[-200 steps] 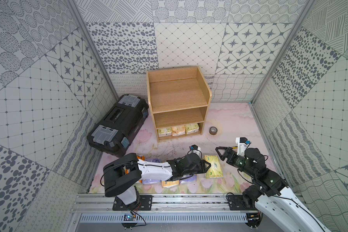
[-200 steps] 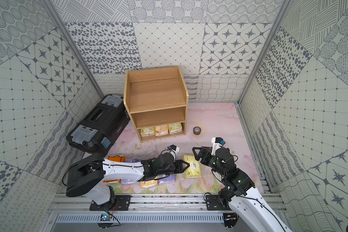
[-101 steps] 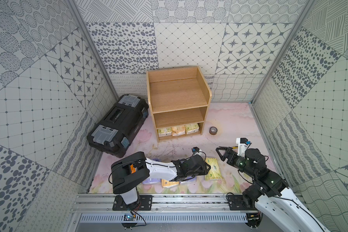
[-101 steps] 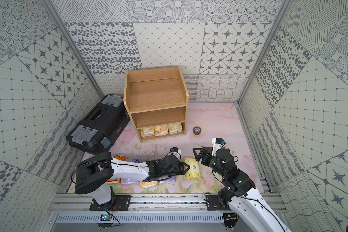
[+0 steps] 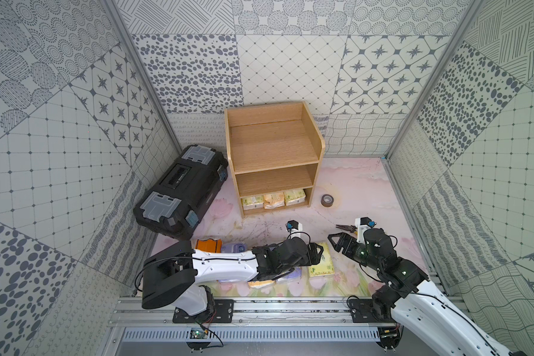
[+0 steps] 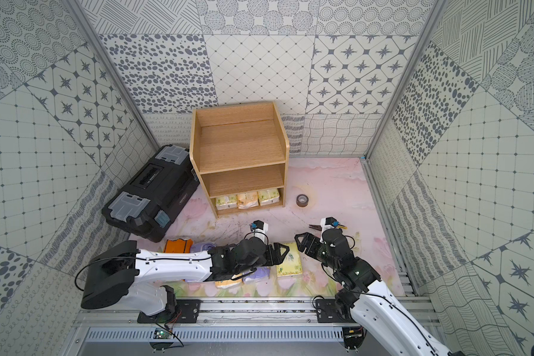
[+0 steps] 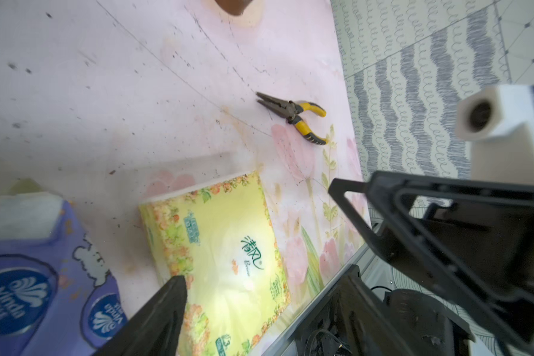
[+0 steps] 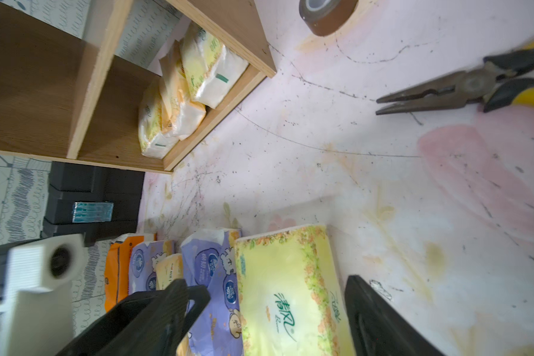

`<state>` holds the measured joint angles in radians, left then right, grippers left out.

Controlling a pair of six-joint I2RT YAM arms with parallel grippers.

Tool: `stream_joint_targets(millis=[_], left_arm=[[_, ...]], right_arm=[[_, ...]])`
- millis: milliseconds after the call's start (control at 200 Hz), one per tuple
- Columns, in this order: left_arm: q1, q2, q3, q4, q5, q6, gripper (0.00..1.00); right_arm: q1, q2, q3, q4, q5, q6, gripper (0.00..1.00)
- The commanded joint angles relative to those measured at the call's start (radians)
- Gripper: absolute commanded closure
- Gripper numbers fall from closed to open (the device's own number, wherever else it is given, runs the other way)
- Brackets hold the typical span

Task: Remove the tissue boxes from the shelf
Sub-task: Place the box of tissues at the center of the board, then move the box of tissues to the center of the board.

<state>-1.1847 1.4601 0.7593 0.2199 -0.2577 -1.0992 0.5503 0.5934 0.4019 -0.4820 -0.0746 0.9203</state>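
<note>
Top views first: how many packs have you got off the shelf [image 5: 275, 160]?

Five, by my count. In both top views its upper two tiers are bare. Three tissue boxes sit side by side in the bottom tier: a green-yellow pack [image 5: 252, 202], a peach pack [image 5: 273, 200] and another green-yellow pack [image 5: 294, 197]. The others lie at the near edge of the floor [image 5: 352, 191], partly under your left arm [image 5: 222, 266].

Left wrist view, then: are you holding anything?

No. Your left gripper [image 7: 267, 274] has its jaws spread to either side of the loose green-yellow pack [image 7: 222, 255]. That pack lies flat next to a lavender pack [image 7: 37, 277]. One fingertip [image 7: 176, 289] overlaps the wrapper's edge, and I cannot tell whether it touches.

And the right wrist view?

Your right gripper [image 8: 265, 286] is spread wide too, with nothing in it, near that same loose pack. This view shows the pile best: an orange pack [image 8: 117, 265], a second lavender pack [image 8: 145, 265] and a small peach pack [image 8: 168, 268]. They lie beside the two you just saw, all well apart from the shelf. The three in the bottom tier sit at its front edge.

So where does that leave you?

Past halfway, I judge: five out, three left to fetch, both grippers free.
</note>
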Motion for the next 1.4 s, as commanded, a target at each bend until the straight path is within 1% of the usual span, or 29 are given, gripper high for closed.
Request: stream_joint_targets(millis=[0,105,215,340,460,560,700,916,1011,1136,1391], left_arm=[[-0.005,-0.12,-0.058,-0.089,-0.197,-0.029,0.16],[-0.004,-0.223,-0.106,-0.134,-0.279,-0.065,0.13],[0.008,-0.332,-0.159,-0.182,-0.341,-0.085,0.13],[0.051,-0.447,-0.198,-0.262,-0.343,-0.104,0.13],[0.094,-0.545,-0.246,-0.305,-0.339,-0.135,0.14],[0.105,-0.597,-0.282,-0.323,-0.341,-0.162,0.14],[0.109,-0.637,-0.302,-0.345,-0.346,-0.189,0.14],[0.11,-0.655,-0.322,-0.342,-0.335,-0.202,0.14],[0.11,-0.656,-0.32,-0.341,-0.33,-0.194,0.14],[0.11,-0.662,-0.322,-0.341,-0.333,-0.191,0.14],[0.124,-0.675,-0.328,-0.347,-0.313,-0.192,0.14]], right_arm=[[0.005,0.054,-0.027,0.076,-0.051,0.017,0.21],[0.005,0.114,-0.055,0.131,-0.102,0.023,0.26],[0.004,0.174,-0.082,0.184,-0.149,0.024,0.3],[0.005,0.239,-0.101,0.239,-0.199,0.019,0.35],[0.01,0.288,-0.124,0.325,-0.265,0.024,0.43],[0.028,0.321,-0.124,0.371,-0.29,0.025,0.49],[0.072,0.363,-0.116,0.428,-0.292,0.042,0.54],[0.197,0.463,-0.088,0.531,-0.239,0.086,0.55],[0.237,0.503,-0.074,0.568,-0.22,0.101,0.55],[0.257,0.531,-0.058,0.58,-0.199,0.106,0.55],[0.285,0.549,-0.046,0.584,-0.207,0.11,0.55]])
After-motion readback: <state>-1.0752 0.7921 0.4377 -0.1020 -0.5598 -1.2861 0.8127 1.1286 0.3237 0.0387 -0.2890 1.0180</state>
